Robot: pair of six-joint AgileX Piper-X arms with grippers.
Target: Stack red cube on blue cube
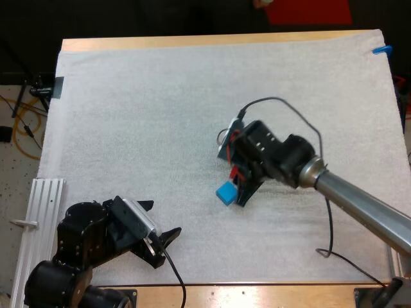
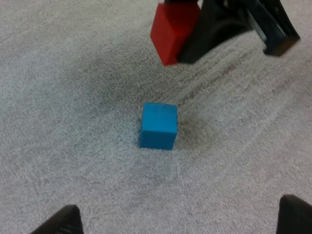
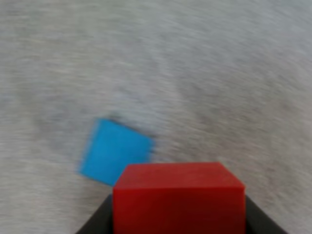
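The right end effector [image 1: 240, 185] grips the red cube [image 3: 178, 197] at one o'clock of the blue cube [image 1: 225, 192], while the left end effector [image 1: 162, 219] gapes wide at eight o'clock.

Bare mat [image 1: 128, 128] around blue cube [image 1: 225, 192], right gripper [image 1: 239, 184] with red cube [image 2: 170, 31] close beside.

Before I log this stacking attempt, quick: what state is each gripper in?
Left gripper: open, holding nothing.
Right gripper: shut on the solid red cube.
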